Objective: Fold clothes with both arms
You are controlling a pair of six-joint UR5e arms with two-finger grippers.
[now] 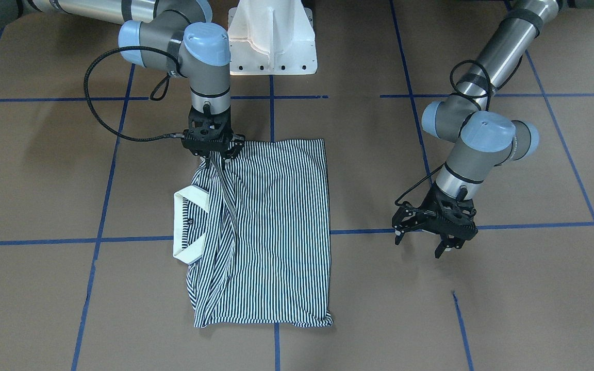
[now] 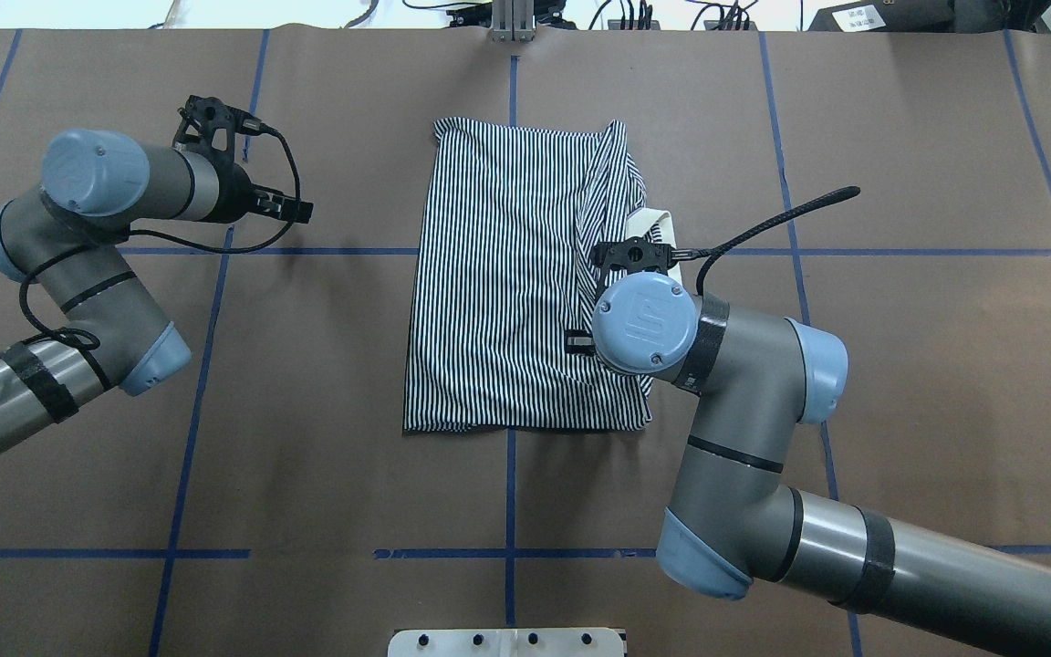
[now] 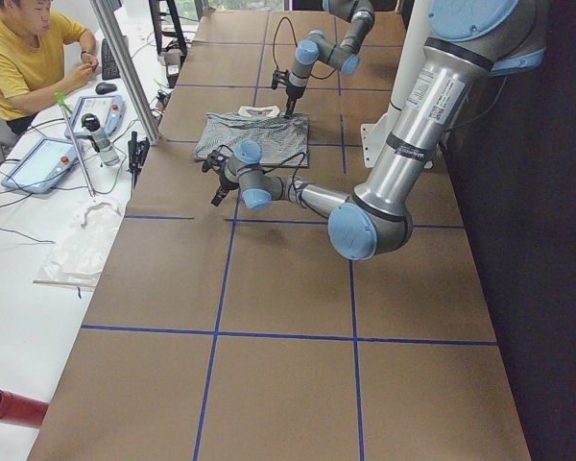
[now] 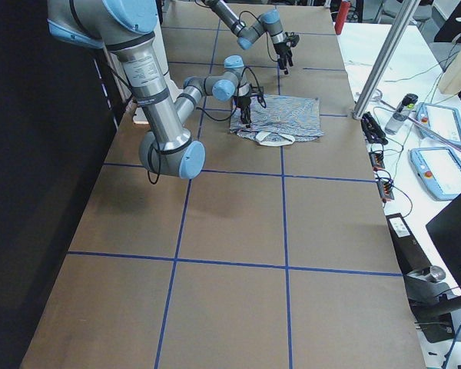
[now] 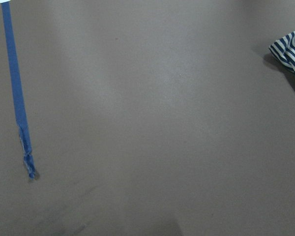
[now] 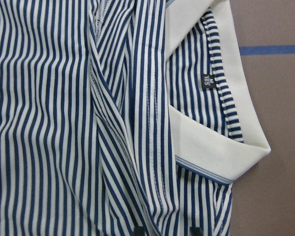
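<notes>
The striped polo shirt (image 1: 276,232) lies folded into a rectangle at the table's middle, and it also shows in the overhead view (image 2: 498,292). Its cream collar (image 1: 183,226) sticks out at one side and shows in the right wrist view (image 6: 206,147). My right gripper (image 1: 215,158) is part open around a fold of the shirt beside the collar. Its fingertips (image 6: 137,230) show at the bottom edge of the right wrist view. My left gripper (image 1: 421,243) is open and empty above bare table, away from the shirt. A shirt corner (image 5: 292,54) shows in the left wrist view.
The white pedestal base (image 1: 271,41) stands at the robot's edge of the brown table, which is marked with blue tape lines (image 1: 121,240). An operator (image 3: 19,58) sits at a side table holding pendants (image 3: 38,163) beyond the far edge.
</notes>
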